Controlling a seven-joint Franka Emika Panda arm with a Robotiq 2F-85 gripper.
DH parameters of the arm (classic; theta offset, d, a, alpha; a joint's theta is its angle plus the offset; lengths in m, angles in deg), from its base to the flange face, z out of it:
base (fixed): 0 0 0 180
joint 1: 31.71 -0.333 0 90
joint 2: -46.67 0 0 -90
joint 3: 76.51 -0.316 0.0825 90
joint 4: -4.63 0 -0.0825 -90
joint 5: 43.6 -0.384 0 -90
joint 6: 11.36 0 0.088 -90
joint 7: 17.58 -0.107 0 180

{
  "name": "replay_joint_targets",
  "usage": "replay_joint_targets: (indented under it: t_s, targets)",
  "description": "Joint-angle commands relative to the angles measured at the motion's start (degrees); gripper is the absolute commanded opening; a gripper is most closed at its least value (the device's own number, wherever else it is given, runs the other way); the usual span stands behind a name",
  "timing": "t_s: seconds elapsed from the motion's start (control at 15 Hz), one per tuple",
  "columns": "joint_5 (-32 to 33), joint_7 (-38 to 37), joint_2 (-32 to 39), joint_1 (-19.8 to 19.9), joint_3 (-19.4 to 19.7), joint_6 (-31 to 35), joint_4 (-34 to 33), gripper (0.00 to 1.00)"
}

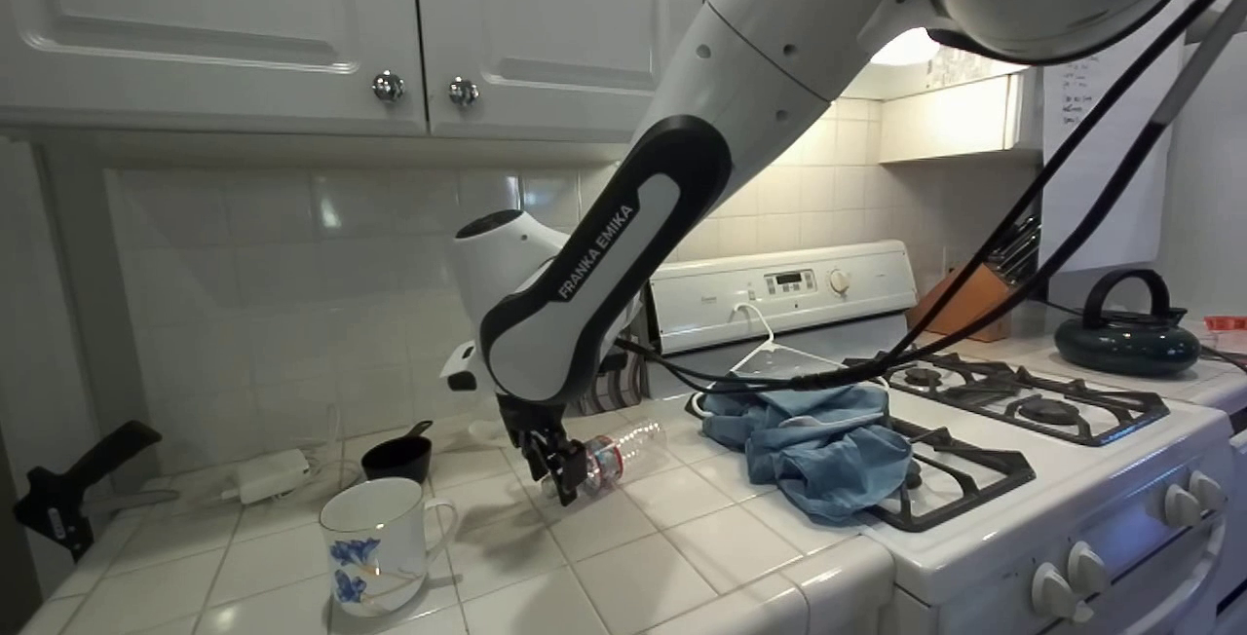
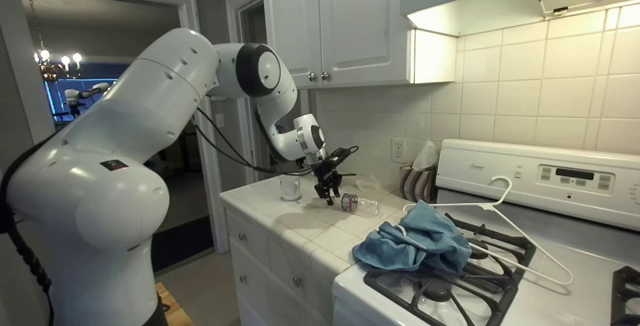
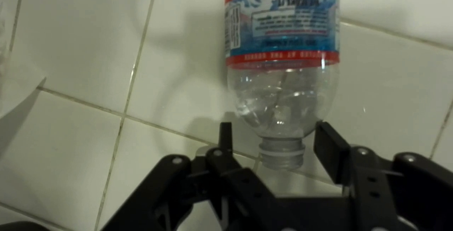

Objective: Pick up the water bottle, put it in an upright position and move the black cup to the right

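This white-tiled kitchen tabletop [image 1: 623, 567] (stove [image 1: 1062, 487] adjoining) holds a black cup [image 1: 397, 461], white mug [image 1: 375, 557] and lying water bottle [image 3: 283, 64], its neck between my parted jaws.

Tiled counter [image 1: 623, 581]: bottle [image 1: 622, 454], black cup [image 1: 397, 460], mug [image 1: 375, 547]

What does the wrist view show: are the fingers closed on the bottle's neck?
No, the fingers stand apart, with visible gaps on both sides of the neck of the water bottle.

floral mug [image 1: 380, 557]: on tiled counter [image 1: 526, 577] | blue cloth [image 1: 809, 450]: crumpled on stove [image 1: 974, 562] | dark kettle [image 1: 1125, 345]: beside stove
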State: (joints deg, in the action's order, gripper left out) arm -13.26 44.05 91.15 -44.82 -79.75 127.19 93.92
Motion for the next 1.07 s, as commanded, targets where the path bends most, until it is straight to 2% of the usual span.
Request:
replay_joint_targets:
  t_s: [0.0, 0.07, 0.33, 0.47, 0.6, 0.8, 1.0]
  targets:
    - [0.92, -1.44, 1.07, -0.84, 0.42, -1.22, -1.43, 0.54]
    - [0.92, -1.47, 1.08, -0.87, 0.4, -1.2, -1.41, 0.39]
    - [1.18, -2.01, 1.01, -1.08, 0.64, -0.98, -1.31, 0.07]
    - [1.64, -4.23, 0.18, -1.68, 1.34, -0.61, -0.64, 0.09]
    - [0.93, -8.43, -3.21, -1.56, 1.16, 2.05, 2.89, 0.09]
    - [-1.09, -15.71, -11.16, 0.16, -0.67, 9.0, 12.16, 0.09]
    - [-4.68, -19.87, -18.78, 3.18, -3.44, 13.43, 19.93, 0.08]
